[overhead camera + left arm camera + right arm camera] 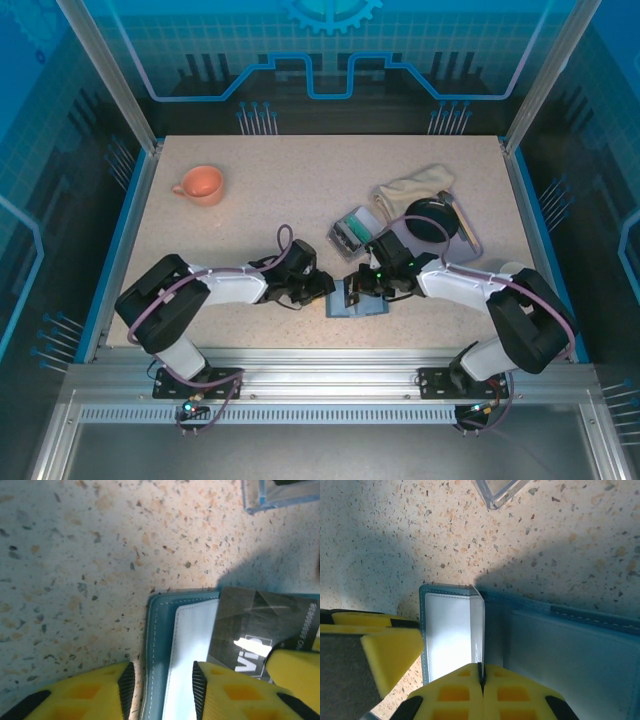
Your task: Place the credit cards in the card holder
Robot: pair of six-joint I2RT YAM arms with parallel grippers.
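Observation:
The teal-blue card holder (358,303) lies open on the table near the front edge, between my two grippers. Its stitched left edge (157,630) and a white slot face up. My right gripper (481,672) is shut on a dark credit card (260,615) with silver lettering. The card stands upright over the holder (560,645) and looks like a thin edge (481,630) from the right wrist. My left gripper (162,682) is open, its fingers either side of the holder's left edge, holding nothing. One of its yellow fingers (385,650) shows beside the holder.
A clear plastic box (352,228) with more cards sits just behind the holder; its corner (280,495) is close. An orange cup (200,184) stands at the back left. A beige cloth (415,185) and a black round object (428,222) lie at the right.

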